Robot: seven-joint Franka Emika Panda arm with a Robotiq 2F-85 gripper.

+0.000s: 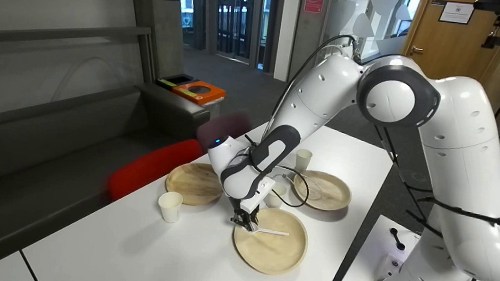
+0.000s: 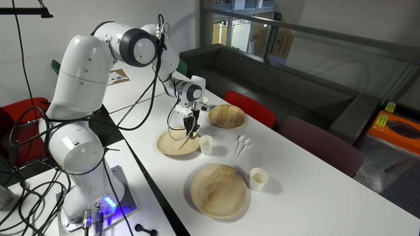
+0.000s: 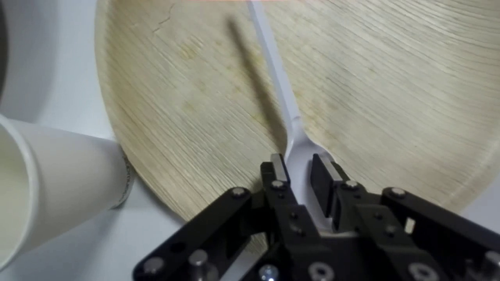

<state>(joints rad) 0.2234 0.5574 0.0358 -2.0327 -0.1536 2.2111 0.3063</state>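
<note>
My gripper [image 3: 299, 162] is low over a round tan wooden plate [image 3: 383, 97]. A white plastic spoon [image 3: 275, 70] lies over the plate, its bowl at my fingers and its handle pointing away. The fingers are apart. The left finger is beside the bowl's left edge and the right finger overlaps the bowl, with the spoon's edge showing past it. I cannot tell whether either finger touches it. The handle's shadow lies apart from it. In both exterior views the gripper [image 1: 245, 223] [image 2: 192, 128] is at the plate [image 1: 269, 255] [image 2: 167, 144]. A pale cup [image 3: 74, 164] stands left of the plate.
A wooden bowl [image 1: 194, 184] [image 2: 226, 116] and a cup [image 1: 170, 206] stand near the gripper. Another plate [image 1: 324, 192] [image 2: 218, 191], another cup [image 2: 258, 179] and white spoons [image 2: 242, 144] are on the white table. Chairs, a sofa and an orange bin [image 1: 199, 91] surround it.
</note>
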